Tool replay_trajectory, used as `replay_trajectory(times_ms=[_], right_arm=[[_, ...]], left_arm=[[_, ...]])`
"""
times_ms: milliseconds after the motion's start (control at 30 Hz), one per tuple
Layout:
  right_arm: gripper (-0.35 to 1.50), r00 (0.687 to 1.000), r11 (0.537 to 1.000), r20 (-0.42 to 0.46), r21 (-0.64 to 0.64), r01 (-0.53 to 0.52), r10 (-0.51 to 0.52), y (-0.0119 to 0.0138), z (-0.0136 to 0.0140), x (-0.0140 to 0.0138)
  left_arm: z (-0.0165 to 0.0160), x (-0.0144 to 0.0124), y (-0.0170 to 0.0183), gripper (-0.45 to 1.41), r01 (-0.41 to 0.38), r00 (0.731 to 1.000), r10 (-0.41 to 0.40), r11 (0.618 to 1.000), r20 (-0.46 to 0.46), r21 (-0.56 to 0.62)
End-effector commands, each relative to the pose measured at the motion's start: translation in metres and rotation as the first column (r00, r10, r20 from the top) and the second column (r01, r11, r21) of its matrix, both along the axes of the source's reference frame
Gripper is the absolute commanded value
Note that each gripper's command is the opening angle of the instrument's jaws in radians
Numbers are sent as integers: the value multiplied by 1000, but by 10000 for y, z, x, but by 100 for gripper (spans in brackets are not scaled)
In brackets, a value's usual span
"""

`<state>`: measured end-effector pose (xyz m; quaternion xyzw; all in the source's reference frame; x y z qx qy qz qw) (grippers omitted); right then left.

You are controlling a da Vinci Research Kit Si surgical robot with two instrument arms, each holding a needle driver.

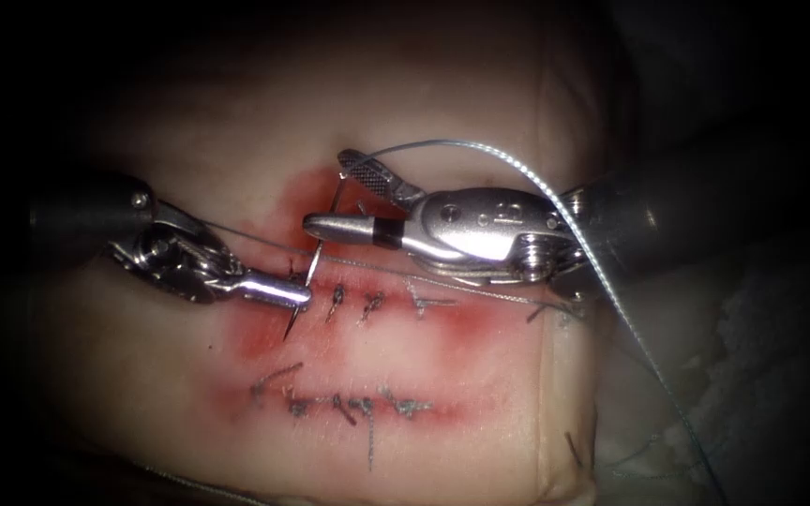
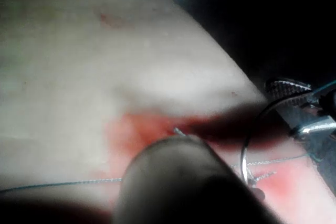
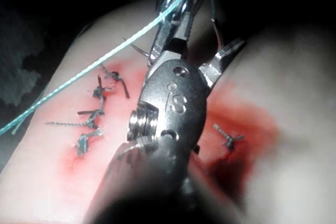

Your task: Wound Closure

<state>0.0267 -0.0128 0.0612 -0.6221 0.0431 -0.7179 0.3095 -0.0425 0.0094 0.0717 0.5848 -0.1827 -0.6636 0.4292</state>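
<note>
While the left pincer (image 1: 300,296) pinches the needle (image 1: 314,258), the right pincer (image 1: 322,192) stands spread wide around it.

Left jaws grip the curved needle low on its curve, at the left end of the middle cut (image 1: 377,298) in mid frame; its point pokes out just below them. Right jaws hold nothing. Three stitched cuts cross the tissue (image 1: 480,112): one stitch above, about four in the middle, about four below. One thread (image 1: 611,281) trails toward the lower right of the frame.

Bright centre, dark vignetted edges, metal glare, blurred close foreground
</note>
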Motion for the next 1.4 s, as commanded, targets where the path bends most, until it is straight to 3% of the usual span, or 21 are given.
replay_trajectory(times_ms=[33, 200, 267, 400, 467, 567, 600, 667, 700, 767, 800, 867, 933, 967, 1033, 1133, 1233, 1267, 1333, 1367, 1400], right_arm=[[61, 1000, 1000, -1, -7, 0, 0, 1, 4, 9], [47, 1000, 1000, -4, -13, 11, -11, 4, 7, 10], [29, 1000, 1000, -10, -13, 24, -24, 5, 9, 10], [-27, 998, 998, 26, 12, 63, -63, 6, 11, 9], [-35, 997, 998, 36, 16, 62, -62, 6, 10, 8], [-35, 997, 998, 48, 21, 59, -60, 6, 9, 7], [-35, 997, 998, 53, 22, 51, -52, 7, 8, 7], [-35, 998, 999, 60, 26, 34, -36, 13, 4, 1], [-35, 998, 999, 55, 26, 29, -31, 16, 3, -3], [-35, 998, 999, 51, 26, 32, -33, 25, 0, -13], [-35, 998, 999, 47, -2, 44, -44, 37, -3, -28], [-35, 998, 998, 44, -23, 51, -50, 51, -6, -47], [-35, 998, 999, 46, -34, 40, -39, 64, -10, -63], [-35, 999, 999, 51, -34, 11, -9, 77, -15, -81], [-35, 999, 999, 52, -45, -2, 4, 88, -21, -96], [-35, 999, 998, 50, -69, -1, 4, 96, -25, -109], [-35, 999, 997, 51, -75, 3, 1, 97, -24, -114], [-35, 999, 997, 51, -76, 4, 0, 95, -23, -114], [-35, 999, 997, 52, -80, 4, 0, 92, -21, -112], [-35, 999, 997, 53, -82, 4, 1, 89, -19, -110], [-35, 999, 997, 53, -83, 4, 1, 87, -19, -108]], left_arm=[[3, -7, 5, -45, -4, 1000, 4, 1000, 4, -2], [2, -8, 3, -45, -4, 1000, 4, 1000, 1, -3], [2, -8, 3, -43, -2, 1000, 2, 1000, -1, 2], [2, -9, 1, -30, -8, 1000, 8, 1000, 0, 4], [3, -10, 2, -5, -7, 1000, 7, 1000, 0, 4], [5, -14, 5, 69, -22, 1000, 23, 998, 17, -62], [6, -15, 6, 76, -24, 999, 26, 997, 20, -73], [7, -12, 8, 79, -64, 996, 77, 974, 47, -219], [7, -10, 8, 83, -86, 993, 105, 954, 52, -287], [5, -4, 5, 88, -170, 978, 206, 856, 20, -489], [1, -1, 1, 89, -288, 950, 299, 743, -85, -604], [-5, 2, -4, 84, -413, 897, 403, 612, -183, -675], [-11, 5, -9, 73, -487, 840, 486, 479, -242, -730], [-13, 6, -9, 57, -500, 823, 507, 432, -257, -751], [-13, 5, -8, 47, -490, 801, 537, 337, -263, -804], [-12, 2, -6, 34, -468, 792, 538, 234, -288, -852], [-12, 0, -5, 27, -460, 794, 528, 198, -301, -866], [-13, 0, -4, 10, -465, 797, 524, 213, -301, -859], [-16, 2, -2, -15, -517, 800, 502, 295, -330, -803], [-18, 3, 0, -17, -559, 780, 503, 295, -372, -775], [-19, 3, 0, -18, -583, 777, 491, 327, -394, -743]])
